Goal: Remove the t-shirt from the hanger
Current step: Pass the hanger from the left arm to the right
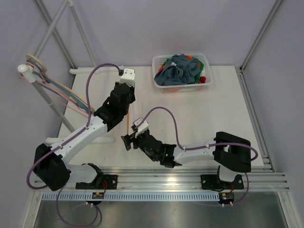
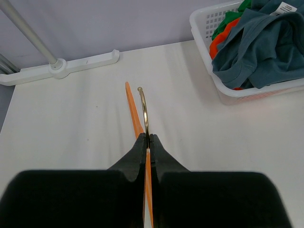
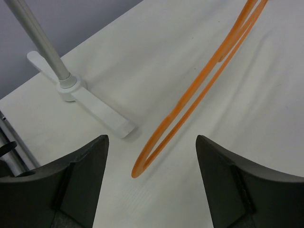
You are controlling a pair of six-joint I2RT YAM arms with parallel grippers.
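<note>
Hanger (image 2: pixel 135 114), orange | left hand (image 2: pixel 147 138) pinched shut on it | right hand (image 3: pixel 151 142) wide, gripping nothing

We find nothing legible anywhere: only a small white tag (image 2: pixel 285 6) on the blue-grey t-shirt (image 2: pixel 266 52) in the white basket (image 2: pixel 202 28) carries print, far too tiny for us to read.

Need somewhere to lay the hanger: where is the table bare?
Bare table lies right of centre, between the basket and the right arm. Another strip runs between the rack foot and basket. Crowded: left of centre, where the left gripper holds the hanger beside the open right gripper.
</note>
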